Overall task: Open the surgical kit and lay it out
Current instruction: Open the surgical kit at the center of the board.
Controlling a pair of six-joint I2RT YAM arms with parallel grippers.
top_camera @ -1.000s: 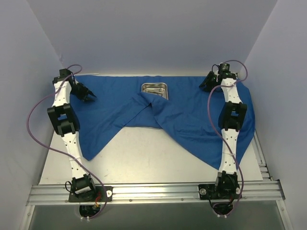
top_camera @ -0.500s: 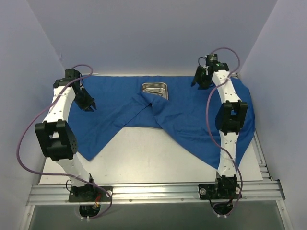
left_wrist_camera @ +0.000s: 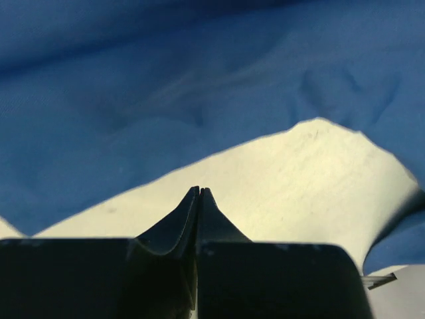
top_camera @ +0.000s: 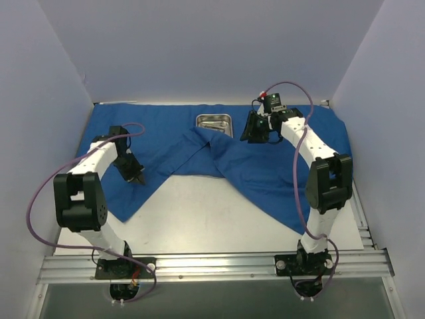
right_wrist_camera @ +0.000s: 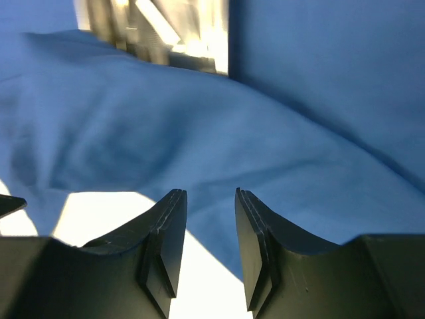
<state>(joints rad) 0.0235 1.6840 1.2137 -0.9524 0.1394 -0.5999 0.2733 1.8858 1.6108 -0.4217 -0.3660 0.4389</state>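
The royal-blue cloth wrap (top_camera: 279, 156) lies spread across the back of the table, with two flaps folded in toward the middle. The shiny steel tray (top_camera: 214, 123) sits at the back centre, its near edge under a flap; what lies in it is too small to make out. My left gripper (top_camera: 140, 179) is shut with nothing in it, low over the left flap's lower edge, and the left wrist view shows its fingertips (left_wrist_camera: 199, 193) pressed together above bare tabletop. My right gripper (top_camera: 246, 136) stands open just right of the tray, over the cloth (right_wrist_camera: 279, 133).
Bare white tabletop (top_camera: 199, 212) fills the front half. Pale walls close in on the left, back and right. A metal rail (top_camera: 212, 266) with both arm bases runs along the near edge. The cloth's right side (top_camera: 335, 199) reaches toward the table's right edge.
My left arm swung from the back left corner forward to the left flap's edge and its gripper shut. My right gripper moved left from the back right corner toward the tray.
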